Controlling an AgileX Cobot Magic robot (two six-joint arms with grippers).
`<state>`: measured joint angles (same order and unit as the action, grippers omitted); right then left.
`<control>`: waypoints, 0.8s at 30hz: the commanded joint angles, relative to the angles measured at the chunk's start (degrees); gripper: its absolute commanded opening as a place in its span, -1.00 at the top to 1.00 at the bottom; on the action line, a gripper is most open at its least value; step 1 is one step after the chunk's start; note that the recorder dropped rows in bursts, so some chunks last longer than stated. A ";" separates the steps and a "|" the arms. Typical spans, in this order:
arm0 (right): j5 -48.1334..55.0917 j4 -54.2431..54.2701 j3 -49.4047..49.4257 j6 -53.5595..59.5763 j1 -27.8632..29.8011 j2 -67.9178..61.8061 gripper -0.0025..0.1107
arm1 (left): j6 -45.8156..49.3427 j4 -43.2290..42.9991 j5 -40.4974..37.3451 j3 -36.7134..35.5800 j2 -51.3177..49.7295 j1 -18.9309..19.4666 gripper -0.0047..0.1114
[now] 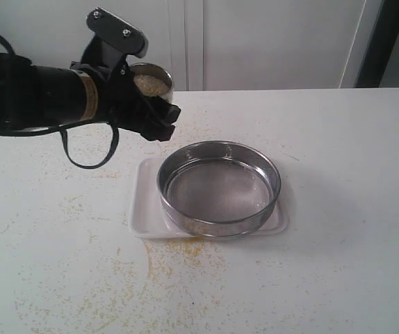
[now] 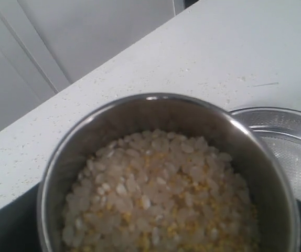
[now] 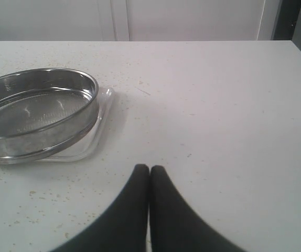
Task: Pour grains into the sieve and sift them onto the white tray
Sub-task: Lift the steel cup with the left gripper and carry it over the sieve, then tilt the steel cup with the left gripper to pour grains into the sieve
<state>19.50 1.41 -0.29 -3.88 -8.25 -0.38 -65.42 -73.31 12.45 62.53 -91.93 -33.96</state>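
Exterior view, left tool (image 1: 149,106) clamped on cup (image 1: 160,74) of grains (image 1: 151,84), sieve (image 1: 218,184) on white tray (image 1: 144,209), right tool (image 3: 149,173) pinched together

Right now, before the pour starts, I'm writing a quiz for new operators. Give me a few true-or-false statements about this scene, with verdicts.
1. The sieve sits on the white tray. True.
2. The grains are already in the sieve. False: they fill the steel cup, and the mesh looks nearly bare.
3. The left gripper holds the steel cup clear of the table. True.
4. The right gripper grips the sieve's rim. False: it is shut on nothing, apart from the sieve.
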 commanded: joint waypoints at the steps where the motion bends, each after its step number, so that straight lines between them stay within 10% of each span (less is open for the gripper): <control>1: -0.23 0.01 0.29 -0.25 -0.18 0.38 0.96 | -0.30 -1.44 -4.93 2.62 -1.75 -3.14 0.92; 24: -0.23 0.01 0.29 -0.25 -0.18 0.38 0.96 | 1.43 -19.38 -13.60 9.50 -10.77 -10.78 0.92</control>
<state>19.50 1.41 -0.29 -3.88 -8.25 -0.38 -64.24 -89.61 0.00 70.84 -102.44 -44.18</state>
